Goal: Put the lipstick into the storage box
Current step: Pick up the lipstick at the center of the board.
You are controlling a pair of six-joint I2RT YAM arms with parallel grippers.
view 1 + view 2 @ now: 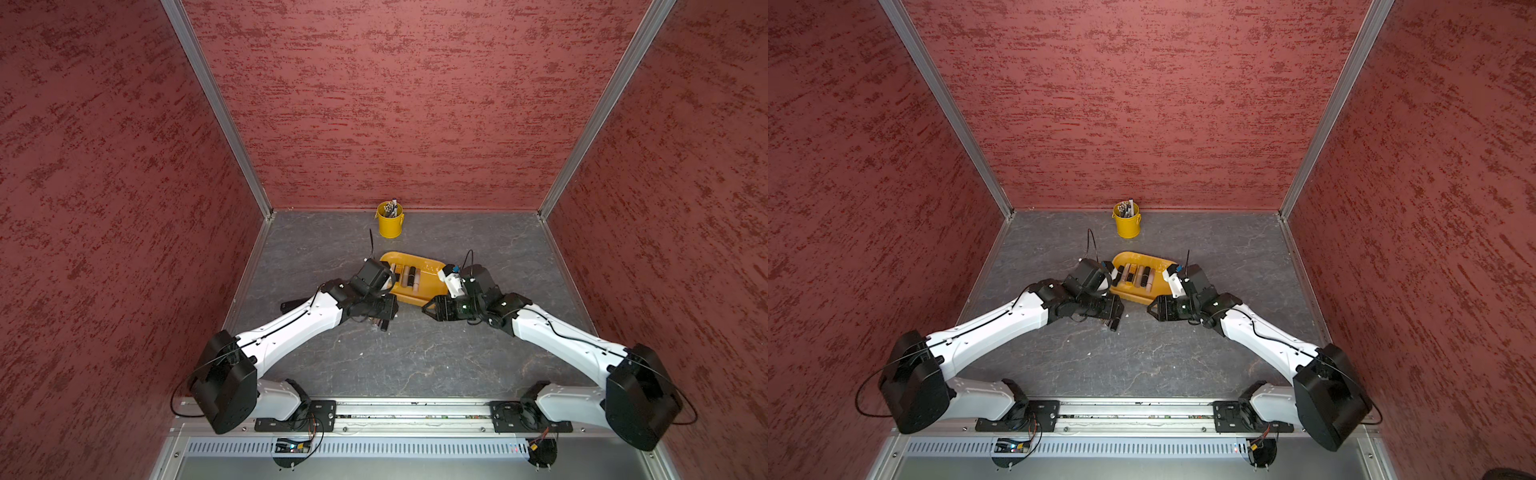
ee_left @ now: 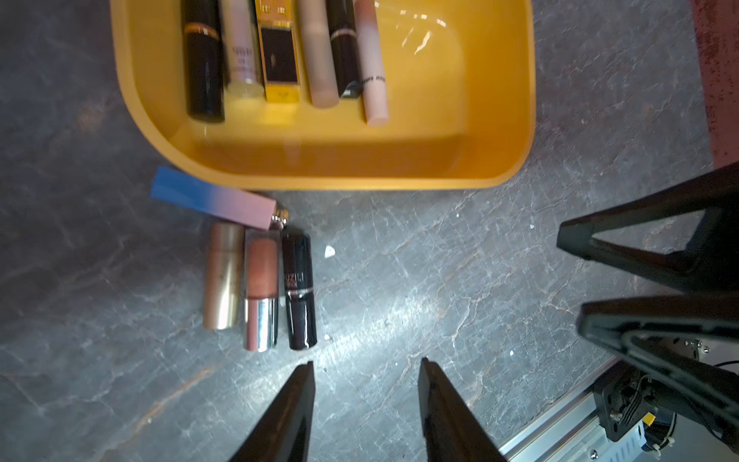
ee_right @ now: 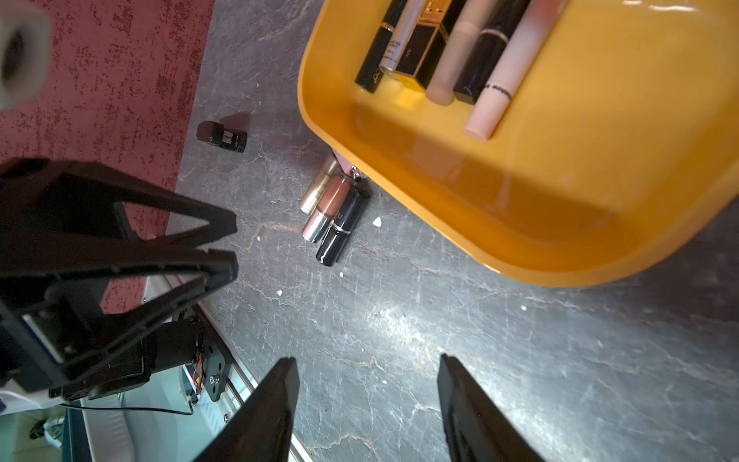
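Grey marbled tabletop, boxed in by red textured walls. Flat on it, outside the storage box: three lipsticks side by side and touching, namely a gold lipstick, a pink-brown lipstick with a silver end, and a black lipstick, long axes parallel and pointing at the box's near wall. Across their box-side ends, a blue-to-pink square tube, long axis along that wall, tight beside it. Inside the box, a row of six lying flat, parallel to the outer three, bunched toward one end.

Shown by the right wrist view but outside the left wrist view: a lone black lipstick, well apart from the group, near the red wall. Mostly hidden in both top views: the group of three, under the left arm. Seen only from above: a yellow bucket of pens by the back wall.

Left gripper: jaws parted, nothing between them, over bare table near the black lipstick's end. Right gripper: jaws apart, likewise empty, touching nothing.
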